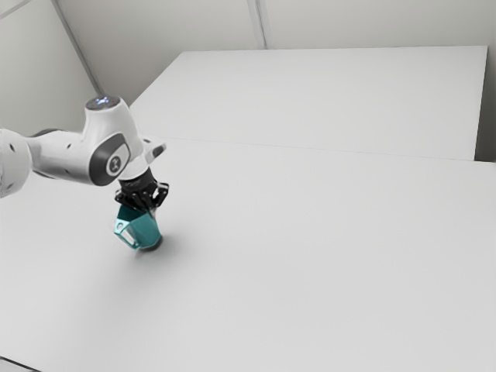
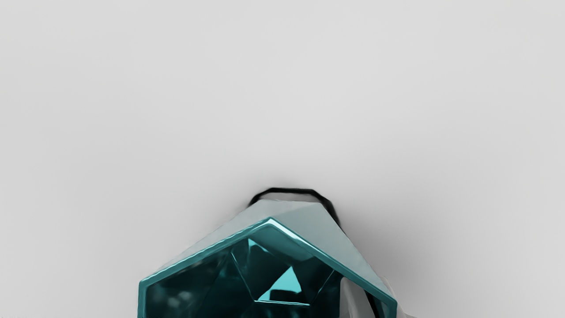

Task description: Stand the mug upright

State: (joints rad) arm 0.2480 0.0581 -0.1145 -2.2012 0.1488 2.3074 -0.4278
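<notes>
Teal Faceted Mug, Leaning, Gripped by Its Wall

Item one: the mug, glossy teal, angular in body, with a black-edged base. It is sitting toward the exterior view's left on a broad, pale, smooth table. It is leaning, its mouth tipping toward the exterior view's left and its base pointing down and toward that view's right. Whether the base is resting flat, I cannot tell.

Item two: my black two-finger gripper, reaching down to the rim. It is holding the mug by one side wall, the wall standing between the fingers: one grey finger is reaching inside the mouth, the other is pressing outside, mostly hidden by the wall.

Item three: my white arm with dark joint trim, coming in from the exterior view's left and bending down above the mug.

Item four: soft grey shadow, spreading over the table around the base.
</notes>
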